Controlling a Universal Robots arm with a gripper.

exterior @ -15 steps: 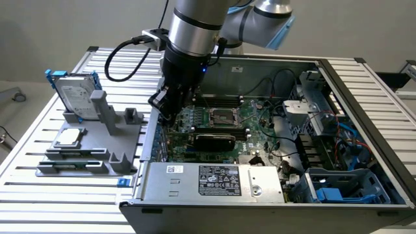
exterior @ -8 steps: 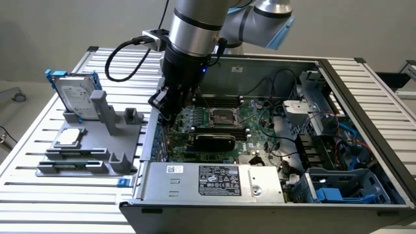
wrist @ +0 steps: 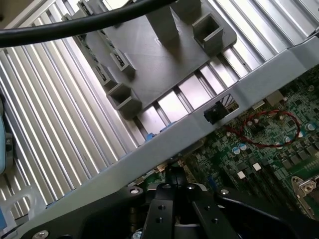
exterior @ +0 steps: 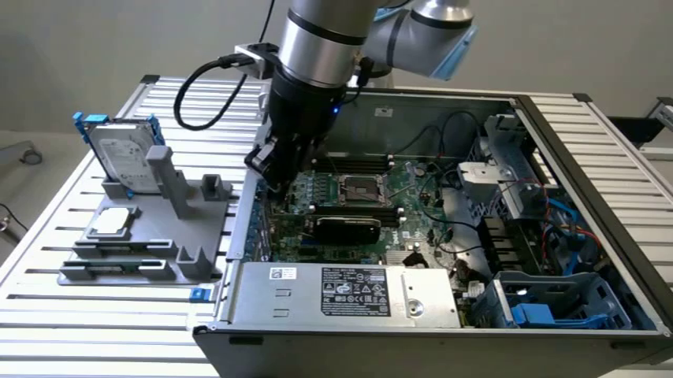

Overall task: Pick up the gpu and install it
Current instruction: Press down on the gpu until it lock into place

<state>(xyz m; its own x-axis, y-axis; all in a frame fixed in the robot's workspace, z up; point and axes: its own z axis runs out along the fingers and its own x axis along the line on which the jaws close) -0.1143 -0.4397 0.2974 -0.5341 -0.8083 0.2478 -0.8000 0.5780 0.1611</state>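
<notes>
The gpu (exterior: 347,228), a black glossy card, stands on edge on the green motherboard (exterior: 421,205) inside the open computer case. My gripper (exterior: 271,179) hangs high, near the level of the case's rim, by the case wall on the exterior view's left, just beyond the card's end on that side. I cannot tell whether it touches the card. In the wrist view the gripper (wrist: 174,196) is shut, its black fingers (wrist: 160,209) pressed together well above the board beside the grey case wall (wrist: 199,134). I see nothing held between them.
On the slatted table, on the exterior view's left, a grey fixture (exterior: 137,236) carries a silver hard drive with a blue frame (exterior: 121,153) and a square CPU chip (exterior: 113,222). The power supply (exterior: 347,293) fills the case's near side. Cables and drive bays (exterior: 547,236) crowd the exterior view's right.
</notes>
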